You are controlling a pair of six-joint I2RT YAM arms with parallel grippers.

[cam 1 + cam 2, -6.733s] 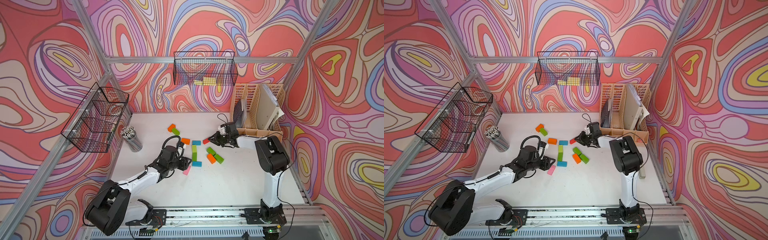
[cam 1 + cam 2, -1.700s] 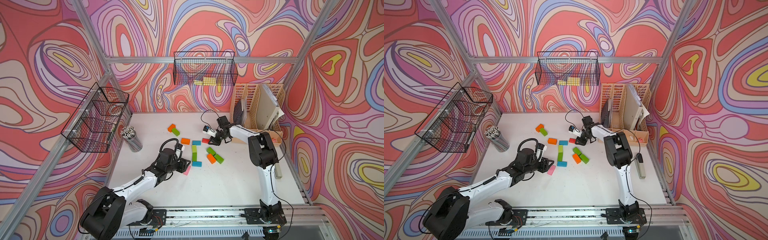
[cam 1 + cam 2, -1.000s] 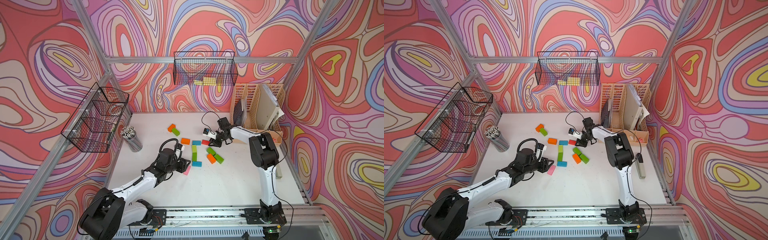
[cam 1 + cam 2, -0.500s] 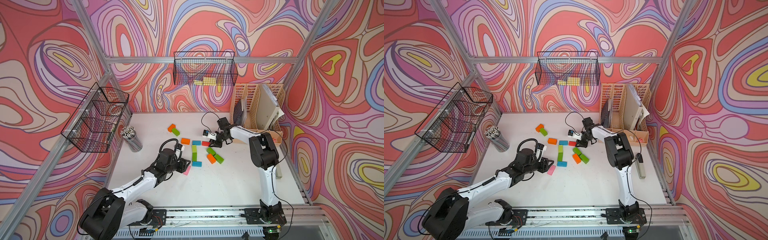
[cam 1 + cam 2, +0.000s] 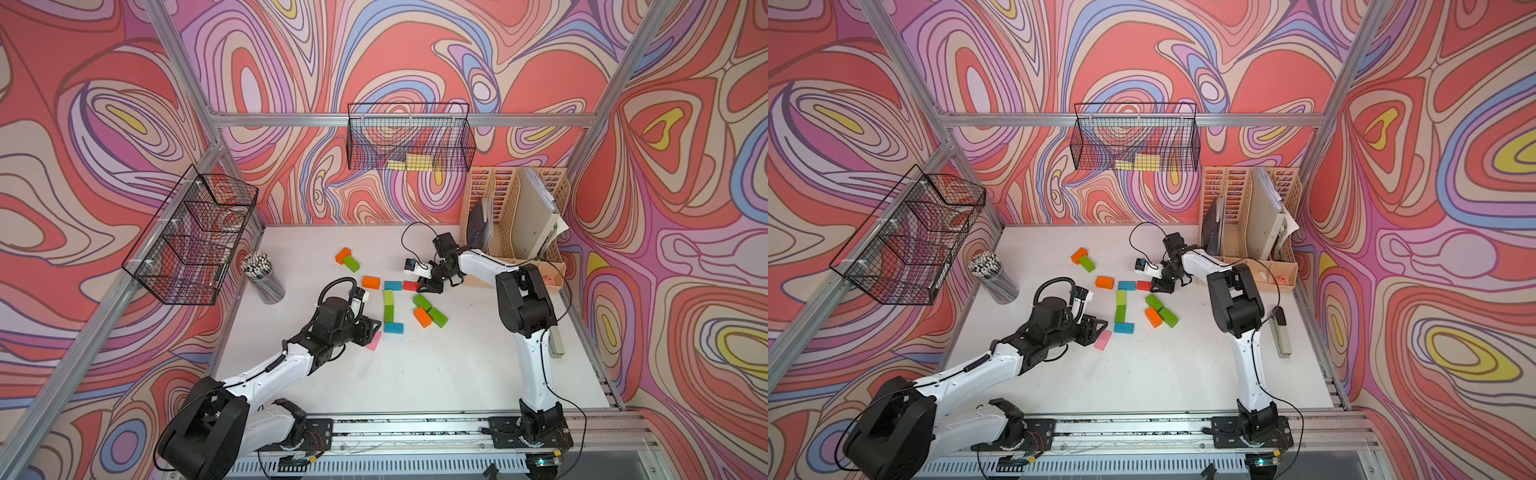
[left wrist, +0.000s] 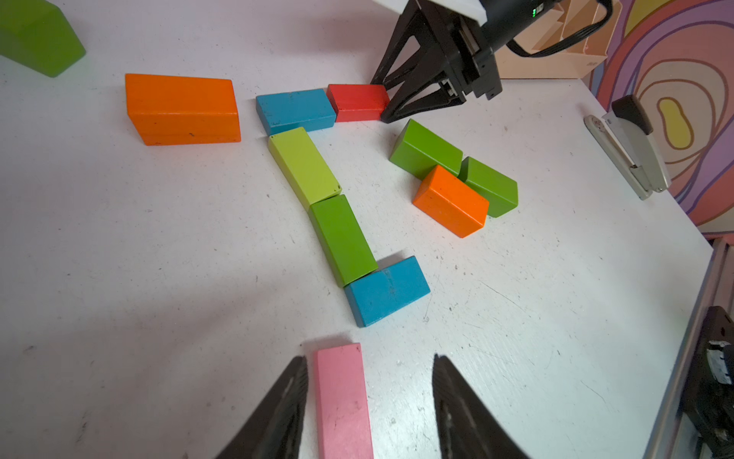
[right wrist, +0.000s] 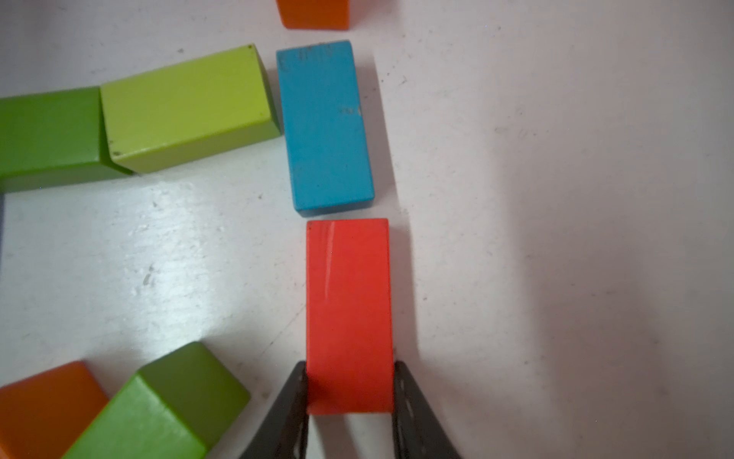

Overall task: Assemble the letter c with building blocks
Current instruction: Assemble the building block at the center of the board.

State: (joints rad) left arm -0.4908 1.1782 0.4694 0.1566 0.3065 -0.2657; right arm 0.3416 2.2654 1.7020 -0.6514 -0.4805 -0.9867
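- Right arm has shifted since the oldest top views: the wrist is up and further back, and the right gripper point(image 7: 350, 369) points down at the table point(image 5: 415, 374). Your left arm has barely budged.
- Your right gripper is clamped on the red block point(image 7: 347, 302), one finger pressed to each long side near its end. The block lies flat on the table.
- That red one sits end to end with the upper blue block point(image 7: 325, 127), with only a sliver of gap in the right wrist view.
- From the upper blue block, the lime block point(image 6: 304, 167) and dark green block point(image 6: 341, 238) run in a line, touching, down to the lower blue block point(image 6: 387, 290) at the corner.
- Your left gripper point(image 6: 368, 361) is spread open. The pink block point(image 6: 341, 397) lies flat on the table below the fingers, so nothing is gripped.
- Loose pieces: a long orange block point(image 6: 180, 107) lies near the upper blue one, and a cluster of two greens and an orange point(image 5: 422, 316) sits at the shape's open side.
- A stapler point(image 5: 1280, 336) lies off by your right arm.
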